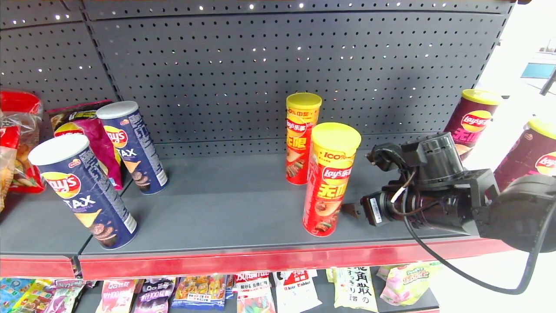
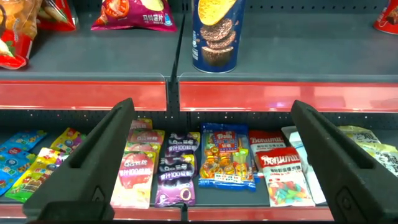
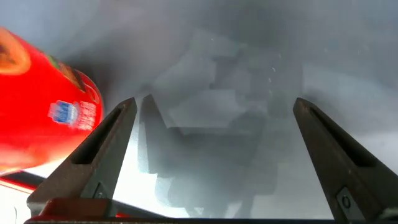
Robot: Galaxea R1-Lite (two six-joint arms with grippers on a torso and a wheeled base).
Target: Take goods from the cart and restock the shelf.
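Standing upright on the shelf [image 1: 217, 208], front red can [image 1: 331, 182] sits just beside the right jaws, outside their gap, ungripped. Right jaws wide open, empty; left jaws likewise.

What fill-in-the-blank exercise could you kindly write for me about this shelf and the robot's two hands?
1. The front red can and the rear red can both have ____ lids.
2. The right hand, beside the front red can, is open and holds ____.
3. The left hand, also open, faces sweet bags on the level ____ the cans.
Missing words: yellow; nothing; below.
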